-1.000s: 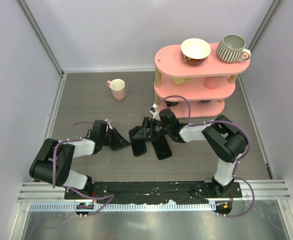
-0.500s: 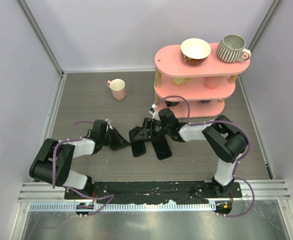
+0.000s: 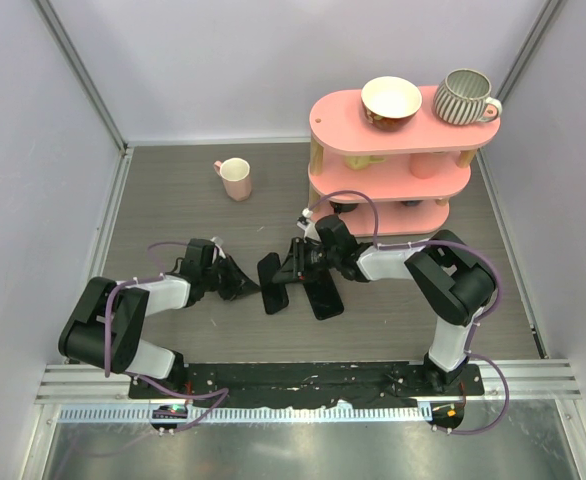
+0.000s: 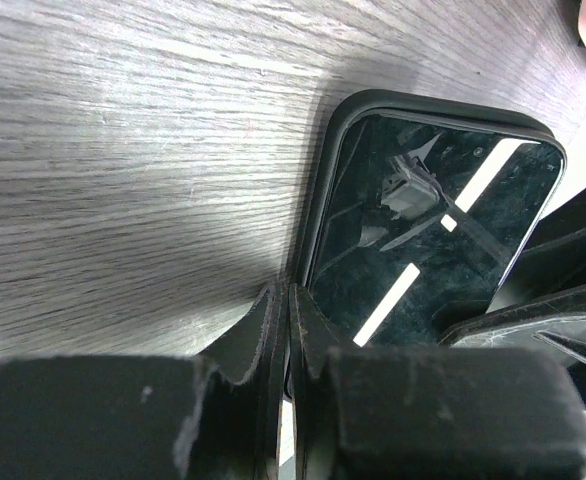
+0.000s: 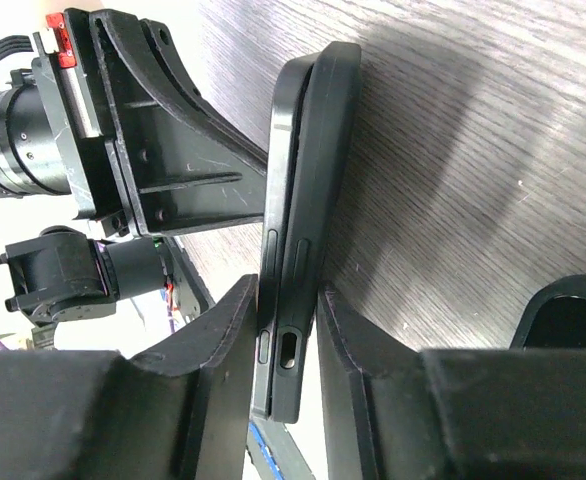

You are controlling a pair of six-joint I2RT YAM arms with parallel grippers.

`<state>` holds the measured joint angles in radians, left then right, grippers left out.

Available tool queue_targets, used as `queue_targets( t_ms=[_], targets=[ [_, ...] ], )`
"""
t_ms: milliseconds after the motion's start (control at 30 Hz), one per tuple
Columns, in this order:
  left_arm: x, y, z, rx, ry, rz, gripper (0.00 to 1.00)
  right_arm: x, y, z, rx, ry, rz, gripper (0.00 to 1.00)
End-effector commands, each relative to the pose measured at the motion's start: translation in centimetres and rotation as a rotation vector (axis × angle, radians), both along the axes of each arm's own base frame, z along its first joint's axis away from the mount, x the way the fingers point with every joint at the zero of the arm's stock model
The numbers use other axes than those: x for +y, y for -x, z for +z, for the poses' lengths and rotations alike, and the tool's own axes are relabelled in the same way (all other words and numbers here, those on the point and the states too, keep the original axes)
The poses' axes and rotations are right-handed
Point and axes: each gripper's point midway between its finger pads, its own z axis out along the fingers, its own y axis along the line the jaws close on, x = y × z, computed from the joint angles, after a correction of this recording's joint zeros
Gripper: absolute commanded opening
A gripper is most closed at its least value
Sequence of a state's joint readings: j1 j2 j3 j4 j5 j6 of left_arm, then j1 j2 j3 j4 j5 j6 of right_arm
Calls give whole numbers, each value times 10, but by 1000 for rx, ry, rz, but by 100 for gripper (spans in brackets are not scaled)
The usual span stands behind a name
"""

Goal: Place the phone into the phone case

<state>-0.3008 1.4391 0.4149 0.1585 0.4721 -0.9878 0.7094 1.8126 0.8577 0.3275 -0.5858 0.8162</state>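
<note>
Since a second ago: jaws of the right gripper [image 3: 286, 274] drawn in from a wide spread to a pinch on the phone [image 3: 273, 298]. Phone tipped a little steeper, so narrower from above. Left gripper [image 3: 245, 287] and everything else unmoved.

Top view: both arms reaching to mid-frame over the wood-grain table [image 3: 173, 215], tips meeting at the phone from left and right. Just right of the phone, a second black slab [image 3: 325, 297] lying flat. At upper right, a pink shelf [image 3: 388, 185] bearing a bowl [image 3: 391, 100] and a striped mug [image 3: 463, 97]. At upper centre, a pink cup [image 3: 235, 178]. Too small here to judge either pincer or to tell phone from phone case.

Left wrist view: settles the left side. Fingers pressed flat together, holding nothing, tips against the lower left edge of the phone case [image 4: 317, 200], a matte rim framing the glossy screen of the phone [image 4: 428, 230] at right of centre. Screen tilted up off the table, mirroring strip lights.

Right wrist view: gives the edge rather than the face. Two layers side by side, the thin phone [image 5: 283, 170] with side buttons and the thicker phone case [image 5: 325, 170], both clamped between the right gripper [image 5: 291, 300] fingers. Cannot tell whether fully seated. Frame of the left gripper [image 5: 123, 150] at upper left beyond the phone; rounded corner of the second black slab [image 5: 573, 310] at lower right.
</note>
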Motion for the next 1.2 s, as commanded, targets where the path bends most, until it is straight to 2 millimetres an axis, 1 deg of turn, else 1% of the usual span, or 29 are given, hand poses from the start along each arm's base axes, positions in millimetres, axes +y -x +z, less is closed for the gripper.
queue_targets(
  t_ms=[0,67,100,167,300,333,367,400,433,467,567,633,700,733,767,833,867,933,967,1033,1067,1133,1167],
  targets=[
    [3,0,-1,-8,-34,-4,9,11,-2,24,-34,-65,40,22],
    [4,0,-2,-9,-36,0,9,11,-1,21,-27,-62,38,20],
    [4,0,-1,-9,-35,1,9,11,-1,20,-25,-60,38,17],
    [4,0,-1,-9,-34,0,9,11,-2,17,-21,-56,35,15],
    [4,0,-1,-10,-33,1,9,10,-2,11,-6,-43,27,6],
    [4,0,-1,-10,-33,-1,9,12,-1,12,-6,-50,36,8],
    [4,0,-1,-11,-33,1,9,12,-1,13,-4,-56,42,13],
    [4,1,-2,-9,-34,-2,9,13,0,15,-5,-67,50,29],
    [4,0,-2,-11,-35,1,9,16,4,22,-3,-103,82,35],
    [4,1,-3,-8,-35,0,9,18,6,26,-4,-120,97,45],
    [4,1,-5,-7,-35,0,9,20,7,26,-9,-113,126,65],
    [3,1,-5,-4,-29,-2,9,17,7,21,-13,-81,130,70],
    [3,1,-6,-4,-29,0,9,15,4,18,-23,-56,118,71],
    [3,1,-6,-3,-29,1,9,13,4,16,-15,-33,111,69],
    [3,1,-7,-2,-30,-2,9,12,2,13,-26,-17,110,62],
    [3,1,-7,-2,-30,-2,8,10,0,11,-32,11,95,52],
    [3,0,-7,-4,-30,-3,9,10,0,12,-34,6,98,41],
    [3,1,-8,1,-30,-4,9,11,0,15,-40,-14,109,34],
    [3,2,-8,1,-31,-5,8,12,1,16,-41,-17,111,26],
    [3,1,-6,-10,-30,-10,9,11,0,14,-46,-3,107,18],
    [3,1,-4,-16,-28,-10,9,10,-1,13,-51,3,105,9],
    [4,1,0,-27,-40,-20,11,8,0,9,-54,23,109,2],
    [5,-4,6,-45,-49,-21,13,7,-1,11,-59,22,110,1]
  ],
)
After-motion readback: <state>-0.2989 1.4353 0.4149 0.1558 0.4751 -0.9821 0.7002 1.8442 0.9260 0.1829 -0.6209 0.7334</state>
